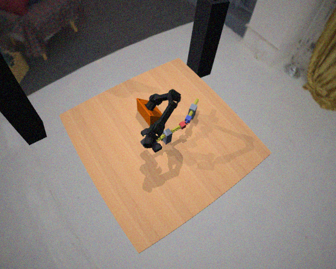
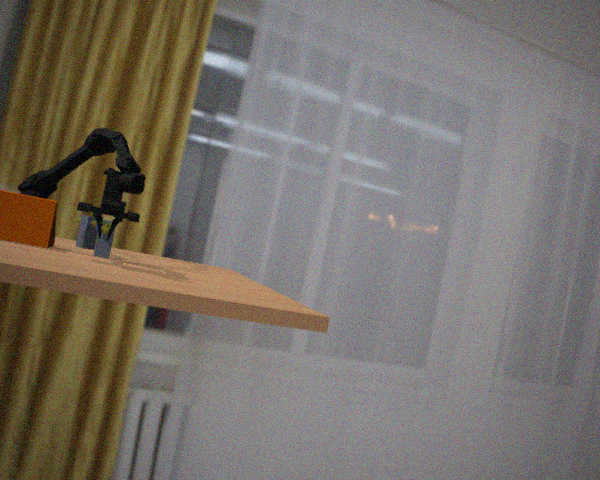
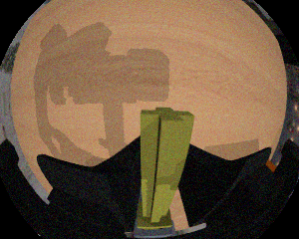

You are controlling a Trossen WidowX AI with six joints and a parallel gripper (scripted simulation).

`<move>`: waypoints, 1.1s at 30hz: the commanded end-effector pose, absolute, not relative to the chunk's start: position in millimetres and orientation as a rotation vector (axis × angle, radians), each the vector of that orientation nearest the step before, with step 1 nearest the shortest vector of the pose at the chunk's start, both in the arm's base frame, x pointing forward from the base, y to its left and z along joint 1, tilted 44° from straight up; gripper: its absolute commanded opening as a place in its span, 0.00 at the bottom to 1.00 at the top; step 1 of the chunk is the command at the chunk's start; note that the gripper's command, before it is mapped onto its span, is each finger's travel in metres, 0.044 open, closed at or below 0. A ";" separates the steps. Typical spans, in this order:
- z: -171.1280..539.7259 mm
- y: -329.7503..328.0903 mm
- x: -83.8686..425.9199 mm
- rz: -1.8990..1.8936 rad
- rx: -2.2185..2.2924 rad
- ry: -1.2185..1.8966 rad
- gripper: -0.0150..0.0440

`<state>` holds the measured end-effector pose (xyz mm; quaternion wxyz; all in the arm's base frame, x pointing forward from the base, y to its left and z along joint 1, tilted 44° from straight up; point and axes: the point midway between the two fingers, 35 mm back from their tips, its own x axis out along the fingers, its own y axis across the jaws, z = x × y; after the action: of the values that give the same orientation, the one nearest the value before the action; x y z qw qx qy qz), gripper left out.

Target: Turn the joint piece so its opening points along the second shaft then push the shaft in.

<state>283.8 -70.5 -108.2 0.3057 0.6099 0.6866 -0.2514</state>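
My gripper is shut on the near end of the second shaft, a yellow bar. The shaft runs through its grey block, and my fingers are close to that block on its outer side. The shaft's far end reaches the red joint piece. How deep it sits in the opening cannot be told. The red piece is joined to a blue piece on the first shaft, which is fixed to the other grey block. The joint is hidden in the wrist view.
An orange wedge-shaped base carries the arm, beside the shafts. The wooden table bears the arm's shadows. Dark posts stand beyond the table's edges.
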 end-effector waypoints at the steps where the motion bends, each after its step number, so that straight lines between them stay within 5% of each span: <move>1: -102.6 -64.3 283.0 -0.666 1.620 1.817 0.25; 29: -88.7 -49.6 280.6 -0.666 1.615 1.819 0.25; 33: -88.7 -49.6 280.6 -0.666 1.615 1.819 0.37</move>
<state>280.5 -49.6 -88.9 0.3046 0.6103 0.6865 -0.2520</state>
